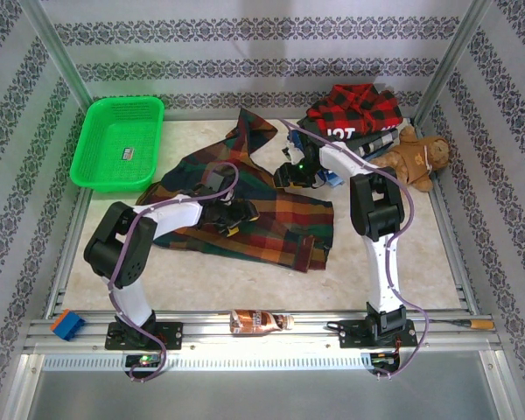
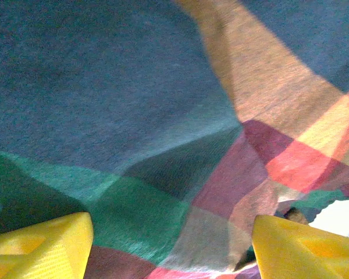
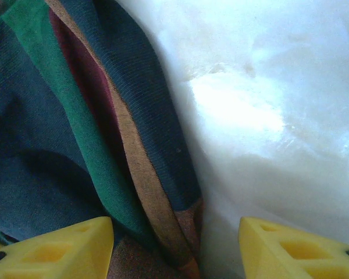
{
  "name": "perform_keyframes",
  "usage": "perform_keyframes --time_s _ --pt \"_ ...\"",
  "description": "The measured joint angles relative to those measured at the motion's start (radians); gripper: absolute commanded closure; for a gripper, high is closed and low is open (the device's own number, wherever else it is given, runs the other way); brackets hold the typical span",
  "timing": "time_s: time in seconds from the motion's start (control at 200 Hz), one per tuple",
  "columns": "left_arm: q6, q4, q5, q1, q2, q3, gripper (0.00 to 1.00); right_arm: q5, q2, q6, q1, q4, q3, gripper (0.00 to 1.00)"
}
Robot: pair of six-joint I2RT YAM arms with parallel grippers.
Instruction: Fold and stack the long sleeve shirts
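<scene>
Left gripper (image 2: pixel 170 235) first: its yellow fingers (image 2: pixel 41 247) stand wide apart, low over the middle of the plaid shirt (image 1: pixel 284 223). A shallow ridge of cloth lies between them and nothing is pinched. The right gripper (image 3: pixel 175 232) is spread much the same. It straddles the plaid shirt's far hem, one finger over the cloth and the other over bare table (image 3: pixel 267 116), and it holds nothing either.

The plaid shirt lies spread out and rumpled, one sleeve (image 1: pixel 249 131) pointing off its far side. The other shirts (image 1: pixel 354 114) are heaped beyond its far right corner, with a teddy bear (image 1: pixel 416 157) beside them.

Watching this, I'd worry most about the right side. If the jaws close right at the hem they may catch only a sliver, or nothing, and scrape the table. The left could pinch a wrinkle rather than one clean layer, so the fold would drag lopsided. A long pull toward the shirt's near side might also sweep the bottle (image 1: pixel 258 321) lying there.
</scene>
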Motion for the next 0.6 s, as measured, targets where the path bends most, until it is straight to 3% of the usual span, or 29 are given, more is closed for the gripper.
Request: perform_keyframes --time_s 0.235,0.325,0.6 --pt "0.0 0.016 0.004 0.0 -0.013 -0.047 0.29 -0.024 0.054 0.0 0.0 -0.003 0.024 0.46" --pt "-0.001 0.032 0.005 0.0 -0.018 -0.059 0.29 -0.024 0.064 0.003 0.003 -0.019 0.047 0.52" --pt "-0.001 0.056 0.011 0.0 -0.019 -0.073 0.29 -0.019 0.085 0.024 0.025 0.014 0.059 0.98"
